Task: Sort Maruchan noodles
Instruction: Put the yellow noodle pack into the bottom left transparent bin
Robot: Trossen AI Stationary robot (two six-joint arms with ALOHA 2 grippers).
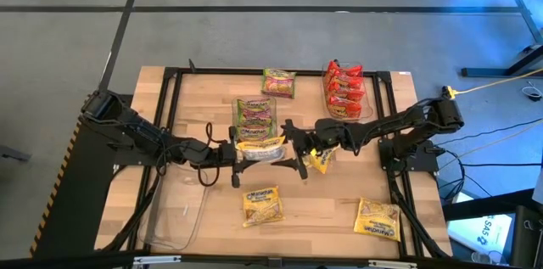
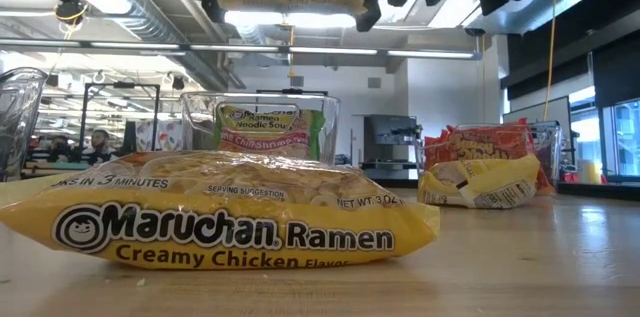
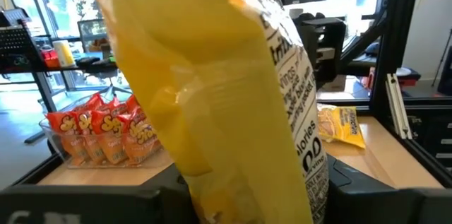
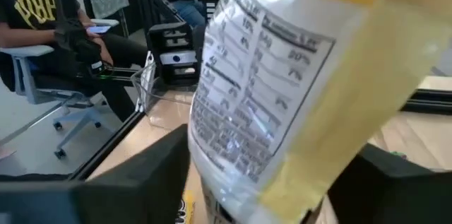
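A yellow packet is held above the middle of the tabletop, between both arms. The left gripper is clenched on one end of it. The right gripper sits at its other end; whether its jaws grip or are released cannot be told. Below them lies another yellow packet. Two more lie toward the near edge. Green packets and red packets are stacked in clear bins toward the far edge.
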